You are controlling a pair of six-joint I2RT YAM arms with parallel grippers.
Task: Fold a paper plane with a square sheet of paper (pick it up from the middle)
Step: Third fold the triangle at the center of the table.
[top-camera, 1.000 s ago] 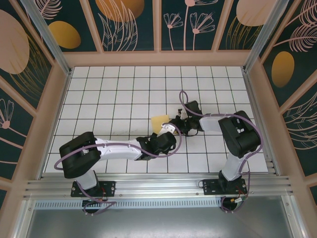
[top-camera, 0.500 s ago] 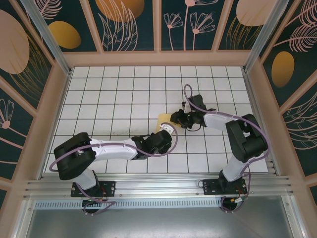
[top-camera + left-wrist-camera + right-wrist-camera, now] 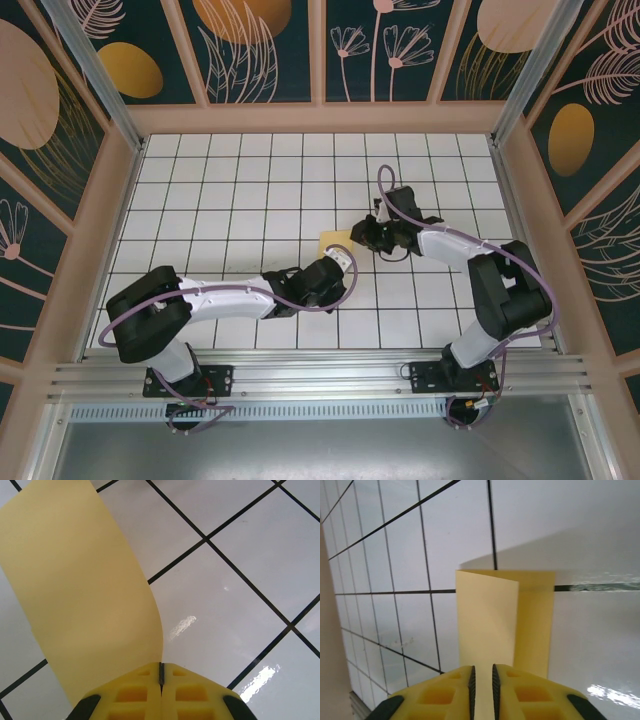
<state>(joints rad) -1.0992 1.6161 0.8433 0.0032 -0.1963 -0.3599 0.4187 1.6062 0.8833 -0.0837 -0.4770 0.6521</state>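
Square sheet of paper [image 3: 331,240], pale yellow, sits mid-table between the two grippers, left gripper [image 3: 340,257] at its near edge and right gripper [image 3: 363,236] at its right edge.

Left wrist view: left gripper [image 3: 161,669] has its yellow jaws pressed together on the sheet [image 3: 85,590], which rises from the seam and curves away up-left over the tiled table [image 3: 240,555].

Right wrist view: right gripper [image 3: 482,670] has its jaws a narrow slit apart, with paper showing in the slit. Cannot tell whether they bite.

This view shows the sheet [image 3: 487,620] doubled, a front flap over a back layer, with its shadow on the tiles. From above it reads as one small yellow patch.
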